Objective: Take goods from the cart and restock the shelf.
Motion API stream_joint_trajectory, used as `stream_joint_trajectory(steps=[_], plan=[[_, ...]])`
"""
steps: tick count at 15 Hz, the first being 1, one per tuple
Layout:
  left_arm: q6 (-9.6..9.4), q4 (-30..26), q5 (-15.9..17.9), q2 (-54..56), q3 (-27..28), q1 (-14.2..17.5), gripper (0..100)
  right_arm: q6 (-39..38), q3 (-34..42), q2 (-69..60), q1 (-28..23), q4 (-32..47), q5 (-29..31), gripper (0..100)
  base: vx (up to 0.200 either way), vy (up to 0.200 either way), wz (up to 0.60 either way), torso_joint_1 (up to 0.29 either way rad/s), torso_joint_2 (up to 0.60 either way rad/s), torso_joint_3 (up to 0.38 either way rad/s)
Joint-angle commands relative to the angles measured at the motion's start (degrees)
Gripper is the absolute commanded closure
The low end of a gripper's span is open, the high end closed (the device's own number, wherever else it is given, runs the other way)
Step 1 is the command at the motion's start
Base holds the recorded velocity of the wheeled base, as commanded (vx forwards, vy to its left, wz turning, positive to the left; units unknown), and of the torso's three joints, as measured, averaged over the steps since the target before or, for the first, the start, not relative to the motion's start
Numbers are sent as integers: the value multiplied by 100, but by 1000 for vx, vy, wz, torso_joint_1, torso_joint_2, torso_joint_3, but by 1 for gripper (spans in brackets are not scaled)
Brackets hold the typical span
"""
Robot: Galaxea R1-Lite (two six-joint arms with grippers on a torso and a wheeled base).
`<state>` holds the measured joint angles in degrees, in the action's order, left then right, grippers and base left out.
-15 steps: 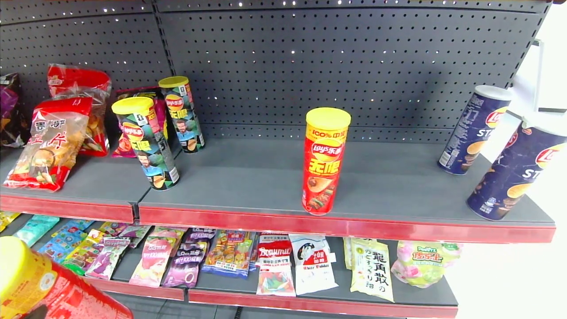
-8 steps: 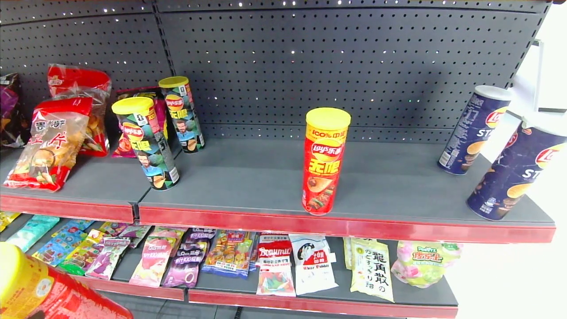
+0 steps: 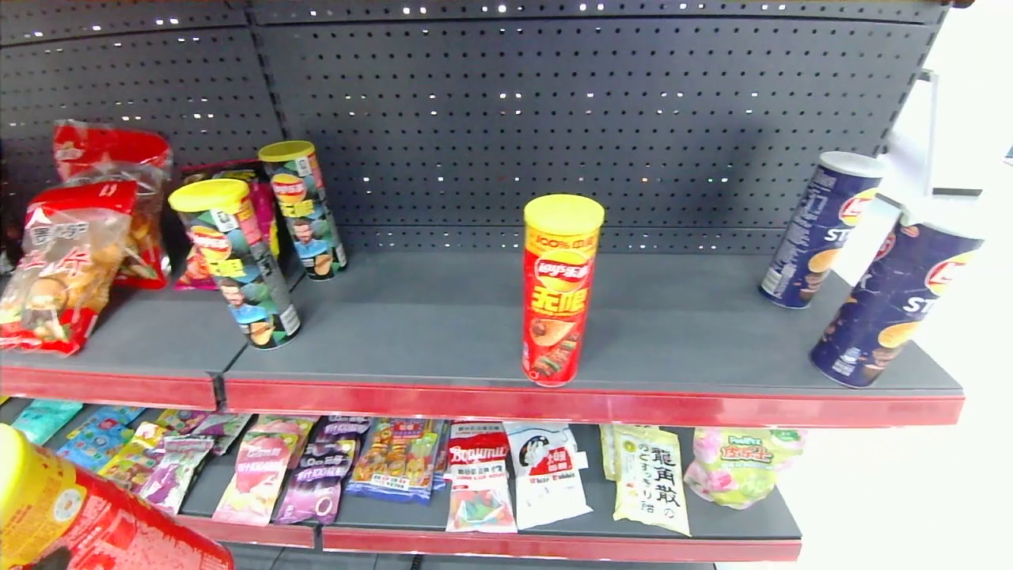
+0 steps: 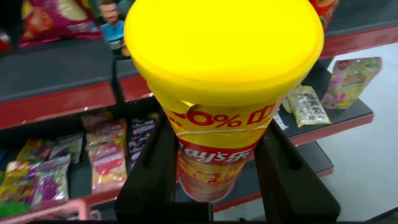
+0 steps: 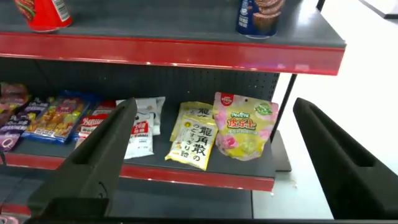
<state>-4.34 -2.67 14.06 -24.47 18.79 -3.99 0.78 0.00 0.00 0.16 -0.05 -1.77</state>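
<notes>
My left hand (image 4: 214, 177) is clamped round the red can (image 3: 87, 518), held low at my left, short of the shelf (image 3: 593, 405); right hand (image 5: 211, 155) gapes empty; I judge the can light, stiff, slick-walled, crushable, so mid-body grip suits.

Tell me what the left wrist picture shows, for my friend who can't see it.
A red chip can with a yellow lid, lid toward the camera, is clamped between the black fingers of the left gripper. Behind it run grey shelves with red front edges, the lower one laid with colourful snack bags.
</notes>
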Motion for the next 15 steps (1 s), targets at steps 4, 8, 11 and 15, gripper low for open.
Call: stream_joint_trajectory(steps=[4, 8, 11, 15], plan=[[-67, 74, -254, -85, 117, 21, 100, 1, 0, 18, 2, 5, -8, 0, 0, 0, -150, 3, -2, 1], [-67, 91, -316, -129, 90, 12, 100, -8, 0, 18, 2, 5, -8, 0, 0, 0, 0, 0, 0, 0], [-67, 311, -316, -920, 398, 12, 100, -8, 0, 18, 2, 5, -17, 0, 0, 0, 0, 0, 0, 0], [-67, 1585, -342, -2906, 1198, 3, 100, -16, 0, 18, 2, 5, -17, 0, 0, 0, 0, 0, 0, 0]])
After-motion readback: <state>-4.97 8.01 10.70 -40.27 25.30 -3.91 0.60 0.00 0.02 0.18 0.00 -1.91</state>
